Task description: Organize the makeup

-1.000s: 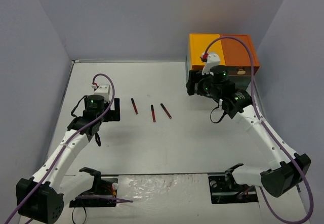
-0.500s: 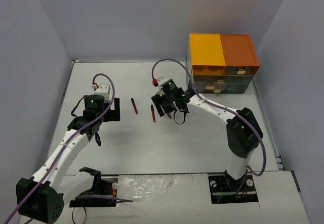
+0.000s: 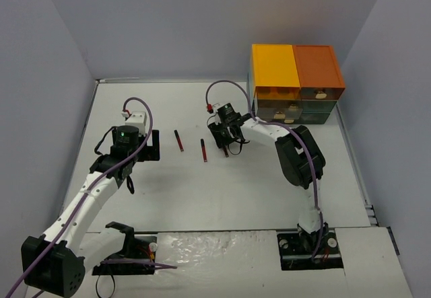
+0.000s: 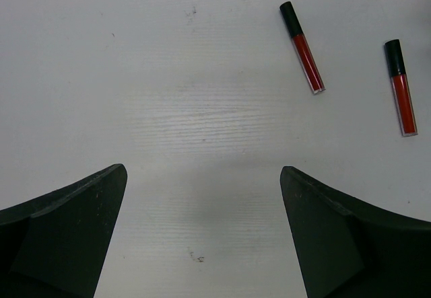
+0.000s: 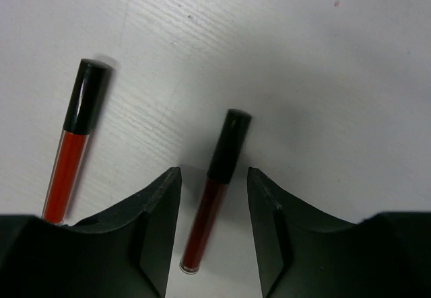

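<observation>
Spreading under everything, the white table (image 3: pixel 202 197) carries the drawer unit (image 3: pixel 293 76) with its yellow and orange top at the back, and that unit is likely where the makeup is meant to go. The right arm (image 3: pixel 296 157) reaches out to the left of the drawer unit, folded low so that its wrist looks down at a slant. The left arm (image 3: pixel 94 190) waits much farther from the unit, on the far side of the sticks.

The right gripper (image 3: pixel 225 142) is set down over the dark red stick nearest the drawer unit (image 5: pixel 225 150). Its jaws stand partly apart, one on either side of the stick and in line with its length, with a sliver of table showing on both sides, so nothing is grasped yet. That straddle looks like the set-up for a pinch across the thin body. The left gripper (image 4: pixel 202 244) hangs spread wide and empty above bare table.

Two more sticks lie farther from the drawer unit: the middle stick (image 3: pixel 203 150) just beside the right gripper, and the far stick (image 3: pixel 178 140) beyond it. The middle stick is close enough that a sideways slip could nudge it. Between the gripper and the drawer unit nothing blocks the way.
</observation>
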